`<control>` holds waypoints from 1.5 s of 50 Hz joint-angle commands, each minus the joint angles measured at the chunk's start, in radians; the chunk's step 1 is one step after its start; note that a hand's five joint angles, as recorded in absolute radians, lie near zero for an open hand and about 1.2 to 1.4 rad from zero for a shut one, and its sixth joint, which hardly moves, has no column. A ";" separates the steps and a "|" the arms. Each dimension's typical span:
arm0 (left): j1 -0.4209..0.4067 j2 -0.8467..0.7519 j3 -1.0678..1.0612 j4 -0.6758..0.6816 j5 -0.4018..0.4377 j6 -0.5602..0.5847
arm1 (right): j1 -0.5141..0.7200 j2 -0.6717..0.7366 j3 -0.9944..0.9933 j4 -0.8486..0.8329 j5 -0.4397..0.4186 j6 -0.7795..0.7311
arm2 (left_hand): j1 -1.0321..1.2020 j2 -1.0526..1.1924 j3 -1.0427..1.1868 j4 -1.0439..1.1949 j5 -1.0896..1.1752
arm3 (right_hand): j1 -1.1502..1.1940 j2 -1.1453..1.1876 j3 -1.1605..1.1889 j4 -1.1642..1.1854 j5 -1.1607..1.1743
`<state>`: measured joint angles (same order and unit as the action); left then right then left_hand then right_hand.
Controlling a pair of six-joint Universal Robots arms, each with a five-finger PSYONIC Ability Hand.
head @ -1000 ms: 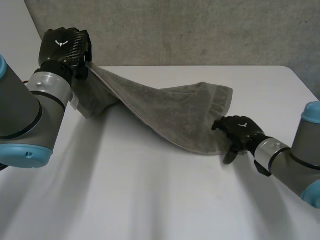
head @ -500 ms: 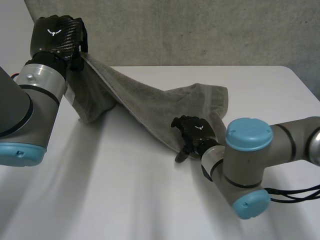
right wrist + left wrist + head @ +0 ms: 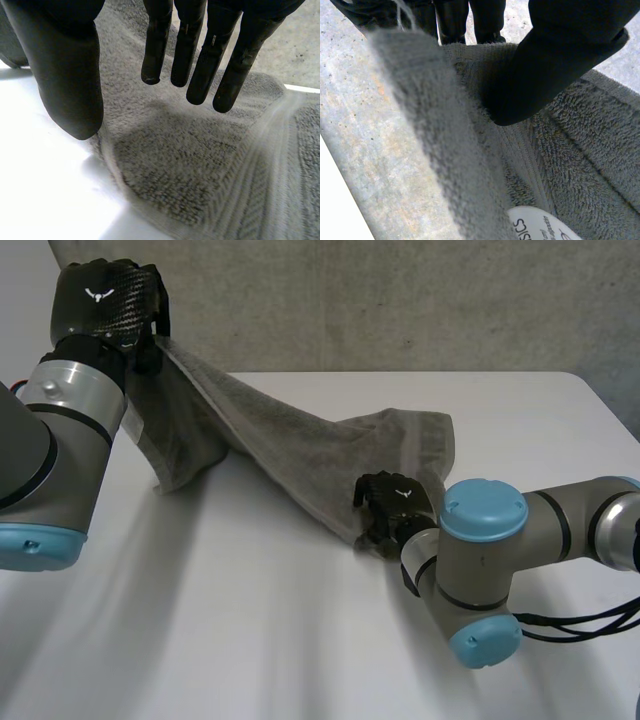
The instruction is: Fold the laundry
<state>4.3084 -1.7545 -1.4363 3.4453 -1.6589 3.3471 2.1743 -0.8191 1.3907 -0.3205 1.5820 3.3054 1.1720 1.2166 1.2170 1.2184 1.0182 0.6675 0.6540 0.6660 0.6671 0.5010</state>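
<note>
Left hand (image 3: pixel 108 300) held high, fingers clamped, right hand (image 3: pixel 392 508) low, fingers half curled

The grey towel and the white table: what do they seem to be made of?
The grey towel looks like terry cloth, probably cotton, with a matte finish: the wrist views show looped pile and a flatter woven band. The fibre itself is a guess. The white table looks like smooth laminate or painted board with a faint sheen. Which one cannot be told.
</note>
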 commanded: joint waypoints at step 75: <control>-0.018 -0.192 -0.070 -0.209 0.034 -0.002 | -0.220 -0.290 -0.220 0.730 -0.225 -0.924 | 0.224 0.180 0.179 0.178 0.204 | 0.729 0.742 0.730 0.729 0.721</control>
<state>4.2887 -1.8262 -1.5112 3.2510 -1.6296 3.3008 1.9532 -1.2400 1.2125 0.3470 1.3425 2.5017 1.1720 1.2168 1.2170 1.2184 1.0182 1.3319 1.3418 1.3425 1.3372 1.1675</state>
